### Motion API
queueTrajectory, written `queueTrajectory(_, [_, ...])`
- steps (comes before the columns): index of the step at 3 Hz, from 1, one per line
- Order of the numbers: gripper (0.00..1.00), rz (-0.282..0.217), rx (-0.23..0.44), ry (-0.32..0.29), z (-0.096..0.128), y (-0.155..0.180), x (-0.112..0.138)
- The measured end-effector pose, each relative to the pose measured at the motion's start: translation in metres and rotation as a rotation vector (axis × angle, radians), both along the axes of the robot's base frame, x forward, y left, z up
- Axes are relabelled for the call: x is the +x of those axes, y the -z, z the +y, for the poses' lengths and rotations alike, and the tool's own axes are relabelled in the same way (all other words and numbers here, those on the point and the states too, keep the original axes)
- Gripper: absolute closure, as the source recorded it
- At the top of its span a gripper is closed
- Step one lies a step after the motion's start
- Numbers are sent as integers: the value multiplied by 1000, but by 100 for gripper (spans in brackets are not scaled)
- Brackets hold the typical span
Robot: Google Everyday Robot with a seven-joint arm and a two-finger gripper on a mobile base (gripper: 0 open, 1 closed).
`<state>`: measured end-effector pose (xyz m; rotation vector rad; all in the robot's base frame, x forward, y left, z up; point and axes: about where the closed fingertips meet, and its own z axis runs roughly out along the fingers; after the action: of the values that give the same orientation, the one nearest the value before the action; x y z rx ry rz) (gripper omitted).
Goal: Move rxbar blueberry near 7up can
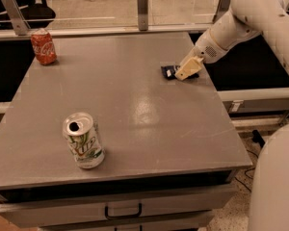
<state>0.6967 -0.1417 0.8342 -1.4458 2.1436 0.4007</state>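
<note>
The rxbar blueberry (169, 71) is a dark navy wrapper lying flat near the table's right edge, partly hidden under my gripper. My gripper (188, 70) with its cream-coloured fingers is low over the bar's right end, at the end of the white arm coming from the upper right. The 7up can (83, 140) is silver-white with green and red markings and stands at the front left of the table, far from the bar.
A red Coca-Cola can (43, 46) stands at the back left corner. The grey table (135, 114) has a drawer with a handle (123, 211) below its front edge. Metal posts (142, 7) and glass line the back.
</note>
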Motion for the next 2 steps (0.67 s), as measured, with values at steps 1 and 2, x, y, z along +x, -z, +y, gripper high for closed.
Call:
queueTrajectory(1, [100,0,0,0,0,0,0])
queueTrajectory(2, [100,-67,53,-33,12,-52,-28])
